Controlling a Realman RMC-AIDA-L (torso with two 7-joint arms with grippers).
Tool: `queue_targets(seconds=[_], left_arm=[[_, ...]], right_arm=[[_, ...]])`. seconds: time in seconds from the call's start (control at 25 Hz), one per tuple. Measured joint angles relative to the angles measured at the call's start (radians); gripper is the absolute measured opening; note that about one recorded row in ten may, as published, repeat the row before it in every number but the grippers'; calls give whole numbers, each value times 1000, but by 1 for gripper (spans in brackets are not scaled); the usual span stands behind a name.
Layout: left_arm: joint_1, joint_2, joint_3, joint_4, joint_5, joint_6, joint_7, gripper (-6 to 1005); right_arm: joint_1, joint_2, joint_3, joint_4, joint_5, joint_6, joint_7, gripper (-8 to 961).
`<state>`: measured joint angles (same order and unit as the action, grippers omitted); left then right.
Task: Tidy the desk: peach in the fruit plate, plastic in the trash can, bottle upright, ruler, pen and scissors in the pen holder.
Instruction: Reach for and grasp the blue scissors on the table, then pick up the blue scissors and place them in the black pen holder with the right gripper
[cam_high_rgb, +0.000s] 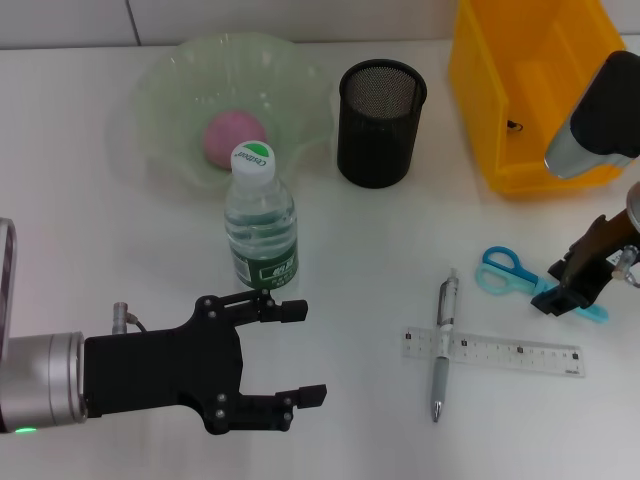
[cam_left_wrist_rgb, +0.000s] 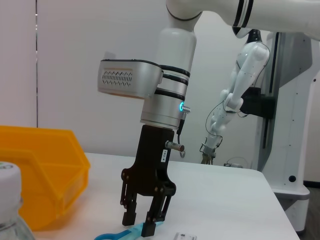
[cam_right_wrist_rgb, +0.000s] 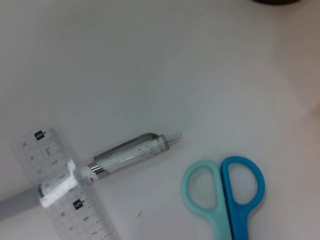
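Right tool (cam_high_rgb: 562, 296) closing on scissors (cam_high_rgb: 520, 275), left tool (cam_high_rgb: 300, 352) fingers apart near upright bottle (cam_high_rgb: 260, 225), cap lettering readable

One peach (cam_high_rgb: 234, 137), bottle (cam_high_rgb: 260, 221), pen (cam_high_rgb: 443, 345), ruler (cam_high_rgb: 492, 351), scissors (cam_high_rgb: 520, 277); two grippers (cam_high_rgb: 290, 352) (cam_high_rgb: 562, 291).

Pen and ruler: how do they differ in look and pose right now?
The pen is slim, round and silver-grey; the ruler is flat, clear plastic with black markings. The pen runs toward and away from the robot; the ruler runs side to side. The pen lies across the ruler. Both lie flat on the desk.
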<state>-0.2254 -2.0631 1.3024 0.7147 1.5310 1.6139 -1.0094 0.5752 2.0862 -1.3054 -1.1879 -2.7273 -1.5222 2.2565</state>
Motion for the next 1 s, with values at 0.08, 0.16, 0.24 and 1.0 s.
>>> queue_targets(seconds=[0.08,0.16,0.24,1.0], left_arm=[[0,0,0,0,0,0,0,813],[0,0,0,0,0,0,0,813],[0,0,0,0,0,0,0,813],[0,0,0,-1,0,4,3,812]], right_arm=[[0,0,-5,3,0,2,0,445],[0,0,-6,7,0,3,0,420],[1,0,-7,12,0,6,-1,395],[-14,-6,12,-17,74,-1,-22,213]])
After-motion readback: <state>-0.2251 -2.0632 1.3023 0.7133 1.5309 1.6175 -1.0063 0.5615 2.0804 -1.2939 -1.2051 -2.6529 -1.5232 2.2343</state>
